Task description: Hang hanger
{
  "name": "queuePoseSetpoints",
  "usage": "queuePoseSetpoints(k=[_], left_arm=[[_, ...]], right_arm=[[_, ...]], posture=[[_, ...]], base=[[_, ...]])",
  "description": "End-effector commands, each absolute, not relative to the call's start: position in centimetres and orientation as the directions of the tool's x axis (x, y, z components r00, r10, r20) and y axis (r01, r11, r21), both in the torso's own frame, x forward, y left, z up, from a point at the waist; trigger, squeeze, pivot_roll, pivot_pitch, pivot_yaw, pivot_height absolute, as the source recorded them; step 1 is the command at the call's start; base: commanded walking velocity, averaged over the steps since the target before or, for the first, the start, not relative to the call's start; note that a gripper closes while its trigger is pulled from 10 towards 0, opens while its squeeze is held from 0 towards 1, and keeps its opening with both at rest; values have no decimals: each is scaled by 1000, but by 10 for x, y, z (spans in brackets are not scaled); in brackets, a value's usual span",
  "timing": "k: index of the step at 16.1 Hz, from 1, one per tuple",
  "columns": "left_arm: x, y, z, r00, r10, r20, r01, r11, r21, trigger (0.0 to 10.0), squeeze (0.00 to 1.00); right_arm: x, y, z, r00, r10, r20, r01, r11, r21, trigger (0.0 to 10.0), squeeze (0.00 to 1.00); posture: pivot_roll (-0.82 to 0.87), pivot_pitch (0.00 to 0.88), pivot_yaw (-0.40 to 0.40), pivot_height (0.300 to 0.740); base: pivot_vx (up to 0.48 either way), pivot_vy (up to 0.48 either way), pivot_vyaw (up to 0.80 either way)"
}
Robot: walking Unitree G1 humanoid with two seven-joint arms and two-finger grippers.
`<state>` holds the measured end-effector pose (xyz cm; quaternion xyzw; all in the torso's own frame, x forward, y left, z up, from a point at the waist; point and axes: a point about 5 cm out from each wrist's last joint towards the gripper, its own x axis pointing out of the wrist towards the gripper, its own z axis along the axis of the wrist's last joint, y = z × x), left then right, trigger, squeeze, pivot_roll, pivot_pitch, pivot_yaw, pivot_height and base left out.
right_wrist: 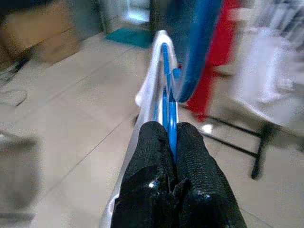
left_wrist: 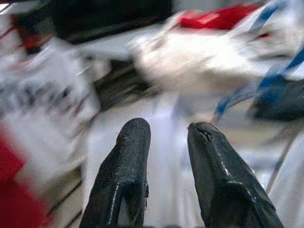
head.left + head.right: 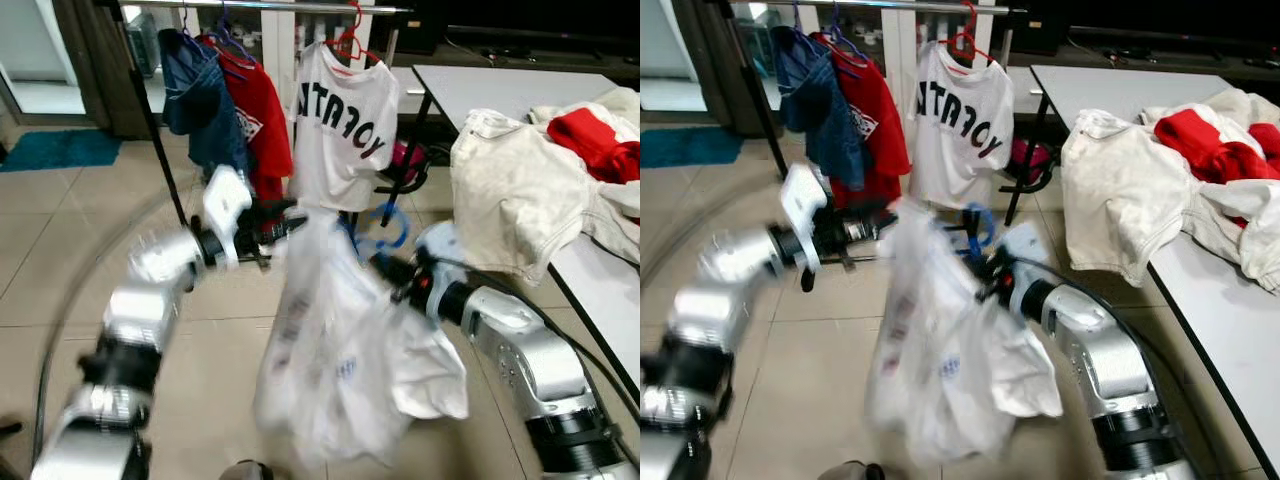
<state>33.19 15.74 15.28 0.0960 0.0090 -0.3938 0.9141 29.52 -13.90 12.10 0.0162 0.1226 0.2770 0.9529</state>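
Note:
A blue hanger (image 3: pixel 388 235) carries a white shirt (image 3: pixel 340 360) that hangs blurred in front of me, low over the floor. My right gripper (image 1: pixel 166 128) is shut on the blue hanger (image 1: pixel 165 71), just below its hook, and appears in the left eye view to the right of the shirt (image 3: pixel 398 280). My left gripper (image 3: pixel 290 222) reaches in from the left at the shirt's top edge. In the left wrist view its fingers (image 2: pixel 133 142) stand apart, open, with pale cloth beyond them. The clothes rack's rail (image 3: pixel 300 6) runs across the top, above and behind the shirt.
On the rail hang a denim shirt (image 3: pixel 200 100), a red shirt (image 3: pixel 258 115) and a white lettered T-shirt (image 3: pixel 340 130) on a red hanger (image 3: pixel 350 42). A white table (image 3: pixel 600 290) at the right bears a pile of white and red clothes (image 3: pixel 520 190). Tiled floor lies below.

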Motion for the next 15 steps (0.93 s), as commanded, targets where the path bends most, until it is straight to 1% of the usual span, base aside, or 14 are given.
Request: queuePoseSetpoints(k=[1,2,3,4,5,6,8,9,10,12,15], left_arm=[[334,165,152,779,-619,-98,625,758,188,10000,0],[329,171,146,834,-546,-80,551,813,190,10000,0],[325,173,142,856,-512,-73,517,841,160,10000,0],[319,176,138,880,-470,-66,475,871,127,10000,0],[312,177,133,895,-440,-77,447,884,135,10000,0],[308,174,125,907,-410,-95,420,899,123,10000,0],[310,168,125,921,-379,-89,387,917,100,10000,0],[311,164,125,921,-379,-87,386,918,93,10000,0],[312,162,124,924,-374,-85,380,922,78,10000,0],[309,161,121,931,-352,-95,357,933,44,10000,0],[309,162,123,935,-342,-90,347,936,50,10000,0]], right_arm=[[297,-155,115,902,373,-217,-353,927,128,0,0],[294,-157,106,936,275,-221,-234,952,196,0,0],[292,-159,102,947,222,-234,-175,963,206,7176,0],[290,-162,96,955,156,-252,-109,975,192,10000,0],[289,-166,89,950,93,-299,-35,980,195,10000,0],[289,-173,87,950,31,-312,30,981,190,10000,0],[288,-173,86,944,12,-329,28,993,118,10000,0],[289,-170,85,947,42,-320,-13,995,94,10000,0],[289,-165,85,948,79,-309,-46,993,113,10000,0],[289,-157,92,967,64,-247,-28,989,147,10000,0],[291,-157,95,972,58,-229,-14,982,188,10000,0]], posture=[[-163,0,-27,740],[-166,0,-20,740],[-172,0,-9,740],[-172,0,-9,740],[-177,0,1,740],[-178,0,-5,740],[-175,0,-6,740],[-178,0,1,740],[-183,0,5,740],[-180,0,4,740],[-171,0,-5,740]], base=[[0,0,0],[0,0,0],[0,0,0],[0,0,0],[0,0,0],[0,0,0],[0,0,0],[251,0,0],[262,0,0],[302,0,0],[347,0,0]])
